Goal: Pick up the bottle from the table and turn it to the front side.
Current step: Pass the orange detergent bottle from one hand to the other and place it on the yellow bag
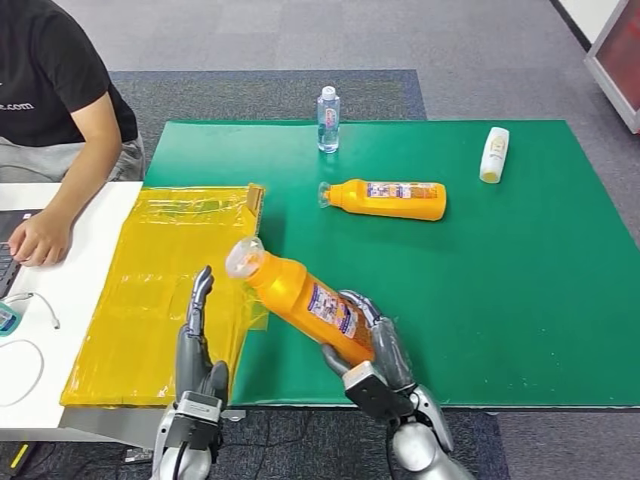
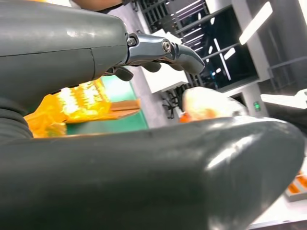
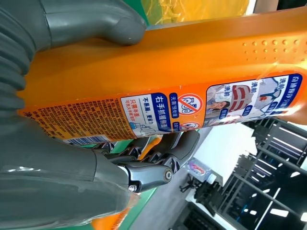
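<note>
Nearest to you, the right hand (image 1: 370,345) is gripping the lower body of an orange bottle (image 1: 306,298), lifting it clear of the green mat (image 1: 528,300). You are seeing the bottle tilting, its clear cap (image 1: 243,259) pointing up and toward the robot's left, over the edge of the yellow plastic sheet (image 1: 151,300). In the right wrist view, the thumb (image 3: 108,21) is pressing one side of the bottle (image 3: 181,62) while the darker fingers (image 3: 170,151) are wrapping the other side, just under the printed label (image 3: 203,103). Beside it, the left hand (image 1: 198,350) is standing open with fingers extended upward, holding nothing, just apart from the bottle's cap end. Farther out, a second orange bottle (image 1: 385,199) is lying on its side on the mat, cap toward the robot's left. Beyond that, a small clear water bottle (image 1: 328,119) is standing upright near the far edge, and a white bottle (image 1: 494,155) is lying well apart toward the far right. At the far left, a person (image 1: 53,90) in a black shirt is sitting at the white table (image 1: 83,260), a hand (image 1: 34,238) resting on it.
</note>
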{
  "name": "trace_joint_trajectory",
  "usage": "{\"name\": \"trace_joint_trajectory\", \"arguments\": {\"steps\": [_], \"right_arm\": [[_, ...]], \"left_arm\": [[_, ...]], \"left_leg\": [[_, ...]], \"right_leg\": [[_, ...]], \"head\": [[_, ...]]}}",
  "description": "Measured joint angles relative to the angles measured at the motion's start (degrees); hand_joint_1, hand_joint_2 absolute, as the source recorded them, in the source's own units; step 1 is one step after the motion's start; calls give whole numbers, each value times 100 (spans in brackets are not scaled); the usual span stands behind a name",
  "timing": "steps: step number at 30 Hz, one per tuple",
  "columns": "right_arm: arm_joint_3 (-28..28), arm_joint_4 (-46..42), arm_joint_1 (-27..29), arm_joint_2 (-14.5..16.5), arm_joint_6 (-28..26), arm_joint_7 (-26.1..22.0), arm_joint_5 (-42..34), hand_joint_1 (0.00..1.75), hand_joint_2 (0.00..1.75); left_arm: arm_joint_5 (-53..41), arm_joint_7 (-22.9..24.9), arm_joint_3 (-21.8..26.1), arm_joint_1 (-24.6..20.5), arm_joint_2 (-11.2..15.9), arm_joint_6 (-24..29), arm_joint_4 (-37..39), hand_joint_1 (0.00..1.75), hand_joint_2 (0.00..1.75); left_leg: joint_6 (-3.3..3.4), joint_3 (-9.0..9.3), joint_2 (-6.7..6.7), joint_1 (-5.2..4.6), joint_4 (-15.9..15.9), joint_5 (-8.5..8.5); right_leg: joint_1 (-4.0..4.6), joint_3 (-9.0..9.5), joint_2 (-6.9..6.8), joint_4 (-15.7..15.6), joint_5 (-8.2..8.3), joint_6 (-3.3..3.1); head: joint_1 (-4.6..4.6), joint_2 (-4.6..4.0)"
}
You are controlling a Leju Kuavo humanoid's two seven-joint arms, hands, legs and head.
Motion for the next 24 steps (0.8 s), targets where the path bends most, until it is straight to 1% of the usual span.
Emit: {"name": "trace_joint_trajectory", "arguments": {"steps": [7,14,24], "right_arm": [[131,-39,90,0,-112,-37,21,175,175],[330,-389,160,-28,-86,-34,44,175,175],[558,-892,171,-166,-84,36,107,175,175]], "left_arm": [[90,3,98,-91,0,-144,-114,0,0],[336,3,209,-101,-75,-384,-26,0,0],[533,1,409,-184,-92,-142,-16,0,0]], "left_leg": [[-2,-1,0,0,0,-1],[-3,-3,0,0,0,-2],[-4,-4,0,0,0,-2]], "right_leg": [[0,-2,0,0,0,0],[0,-5,1,0,-1,0],[0,-5,1,0,-1,0]], "head": [[0,0],[-1,0],[0,0]]}}
